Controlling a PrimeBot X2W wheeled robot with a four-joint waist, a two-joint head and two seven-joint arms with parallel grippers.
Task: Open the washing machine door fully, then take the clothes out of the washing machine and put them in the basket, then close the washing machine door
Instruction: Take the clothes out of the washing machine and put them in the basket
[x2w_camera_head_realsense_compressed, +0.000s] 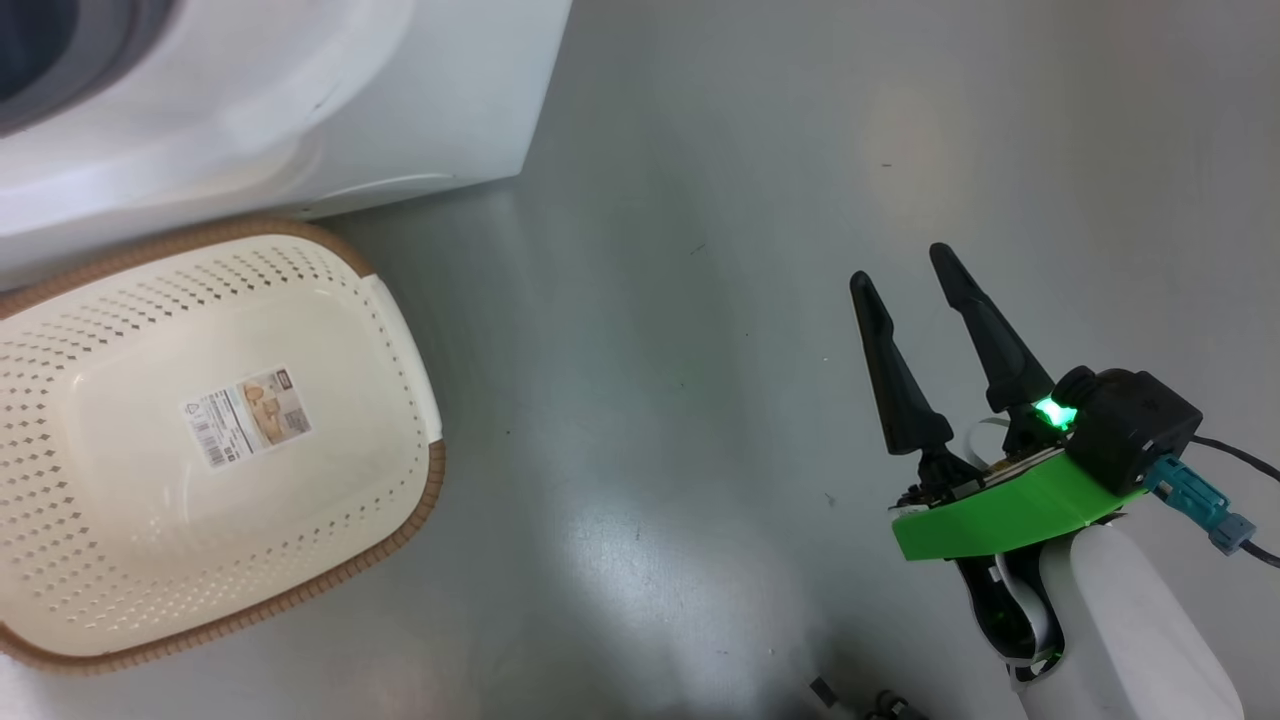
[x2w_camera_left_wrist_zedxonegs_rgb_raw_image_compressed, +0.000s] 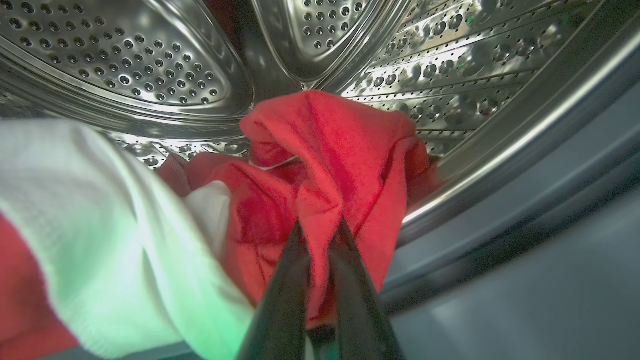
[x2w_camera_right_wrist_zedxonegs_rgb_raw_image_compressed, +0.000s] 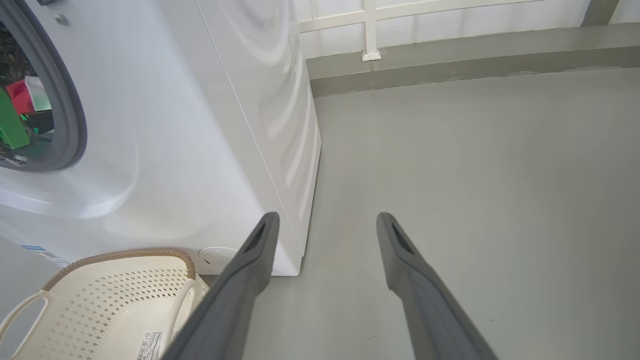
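Note:
Inside the steel drum (x2w_camera_left_wrist_zedxonegs_rgb_raw_image_compressed: 150, 65) of the washing machine (x2w_camera_right_wrist_zedxonegs_rgb_raw_image_compressed: 200, 125), my left gripper (x2w_camera_left_wrist_zedxonegs_rgb_raw_image_compressed: 320, 225) is shut on a fold of the red and white clothes (x2w_camera_left_wrist_zedxonegs_rgb_raw_image_compressed: 340, 145). The clothes also peek through the machine's opening (x2w_camera_right_wrist_zedxonegs_rgb_raw_image_compressed: 22, 95) in the right wrist view. The cream basket (x2w_camera_head_realsense_compressed: 215, 440) stands on the floor in front of the machine with nothing in it; its rim (x2w_camera_right_wrist_zedxonegs_rgb_raw_image_compressed: 120, 255) shows beside my right gripper. Over bare floor, well right of the basket, my right gripper (x2w_camera_head_realsense_compressed: 905, 270) hangs open, its fingers (x2w_camera_right_wrist_zedxonegs_rgb_raw_image_compressed: 260, 240) spread with nothing between them. The washing machine door is out of view.
Grey floor (x2w_camera_head_realsense_compressed: 700, 300) stretches to the right of the machine and basket. A low concrete kerb and white wall (x2w_camera_right_wrist_zedxonegs_rgb_raw_image_compressed: 450, 50) run along the far side behind the machine. The machine's white front (x2w_camera_head_realsense_compressed: 300, 90) stands just behind the basket.

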